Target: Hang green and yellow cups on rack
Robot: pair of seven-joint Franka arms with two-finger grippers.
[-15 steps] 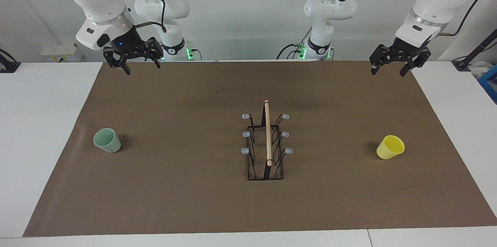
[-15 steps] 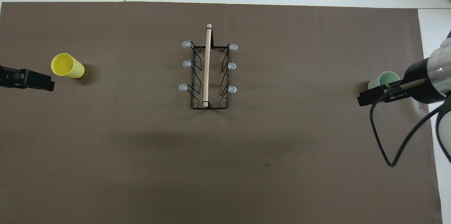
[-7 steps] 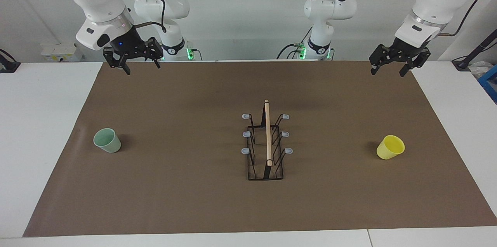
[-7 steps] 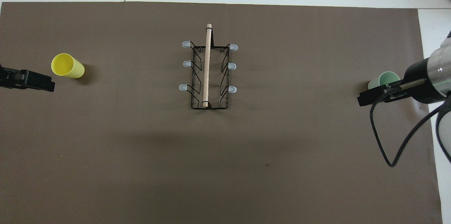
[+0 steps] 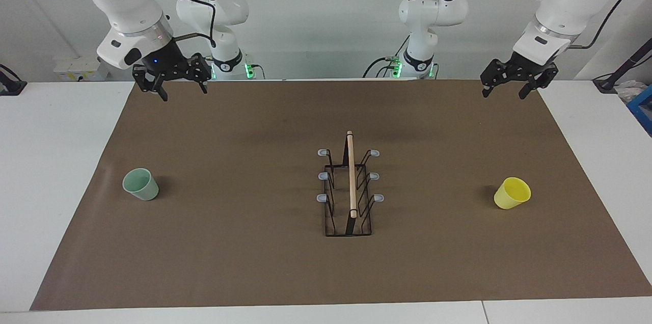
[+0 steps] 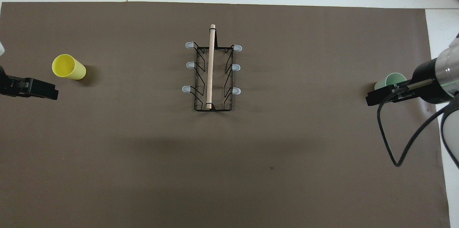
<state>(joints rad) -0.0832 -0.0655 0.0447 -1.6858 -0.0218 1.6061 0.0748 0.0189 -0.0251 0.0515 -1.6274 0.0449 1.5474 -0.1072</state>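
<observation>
- Left gripper (image 5: 503, 88) and right gripper (image 5: 174, 87): both spread, empty.
- Small mint-green plastic cup (image 5: 140, 184) probably tips if nudged off-centre.
- Bright yellow plastic cup (image 5: 512, 193) likewise.

facing: high, across table, looks at robots at 12 o'clock | overhead: high above robots' end, steeply down | both far | shared: mat (image 5: 254, 263), rack (image 5: 349, 196), half-turn apart
</observation>
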